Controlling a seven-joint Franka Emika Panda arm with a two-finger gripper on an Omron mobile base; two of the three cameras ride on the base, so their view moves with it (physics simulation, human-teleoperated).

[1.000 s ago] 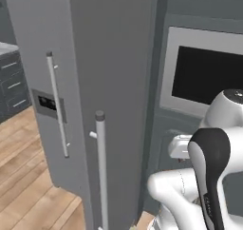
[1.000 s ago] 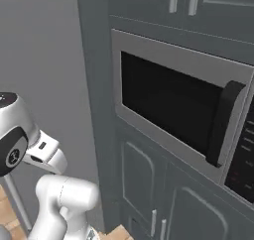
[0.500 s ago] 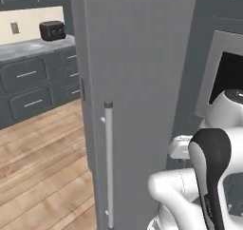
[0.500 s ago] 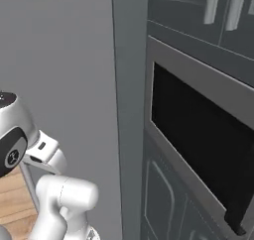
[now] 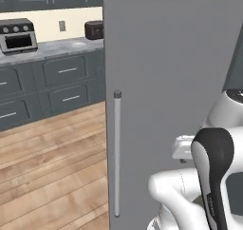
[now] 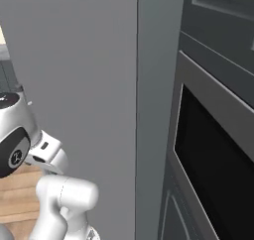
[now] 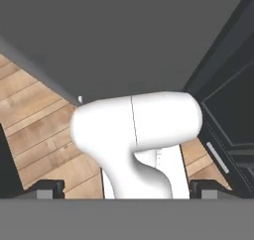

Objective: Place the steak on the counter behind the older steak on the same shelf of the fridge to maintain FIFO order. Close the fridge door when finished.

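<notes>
Far left of the arm, a marble counter (image 5: pixel 52 48) carries a toaster oven (image 5: pixel 18 34) and a dark toaster (image 5: pixel 94 29); no steak can be made out on it, so which way it points or lies cannot be told. Nearer stands the fridge (image 5: pixel 171 72), its flat silver-grey door open, the vertical bar handle (image 5: pixel 117 153) upright just left of the folded arm. In the hand view the gripper (image 7: pixel 128 188) points down toward the wood floor (image 7: pixel 44 140), jaws spread wide and empty. I judge the handle is the nearest target, long axis vertical.
</notes>
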